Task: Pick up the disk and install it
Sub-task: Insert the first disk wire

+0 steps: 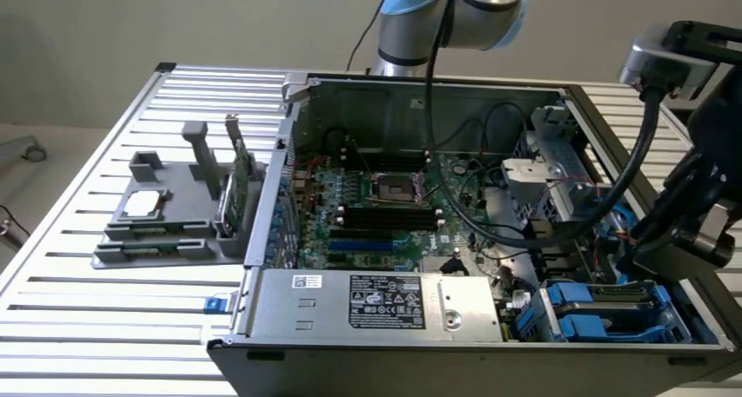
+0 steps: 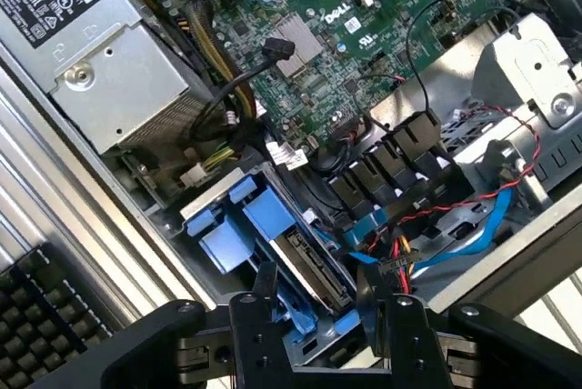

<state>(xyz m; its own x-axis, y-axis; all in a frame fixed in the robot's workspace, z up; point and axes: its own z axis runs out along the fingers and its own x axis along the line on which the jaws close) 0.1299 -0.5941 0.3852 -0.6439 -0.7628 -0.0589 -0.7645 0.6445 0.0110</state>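
On the slatted table (image 1: 104,327): an open computer case (image 1: 267,362) lies flat, its insides facing up.
Disk (image 2: 314,266): it sits in the drive bay (image 1: 684,323), in the near corner of the case on the exterior view's right. It stands on its edge with its blue carrier (image 2: 273,221) around it.
Gripper (image 2: 316,287): black, it hangs over that same bay, nearest to the disk.
Jaws: they are set apart at a middling width, with one finger (image 2: 264,282) on each side of the disk's near end. I cannot tell whether they touch it.
Arm (image 1: 458,2): it reaches in from behind the case, and a thick black cable (image 1: 635,162) loops down from its wrist.
Wires (image 2: 473,216): red and blue ones run just beside the bay.
Power box (image 1: 371,303): silver with a printed label, it sits along the case's near wall, next to the bay.
Main board (image 1: 371,197): green, it lies in the middle of the case.
Grey tray (image 1: 139,249): it sits on the table at the exterior view's left, well apart from the gripper. It holds a small silver chip (image 1: 144,204) and a green card (image 1: 238,197) standing upright.
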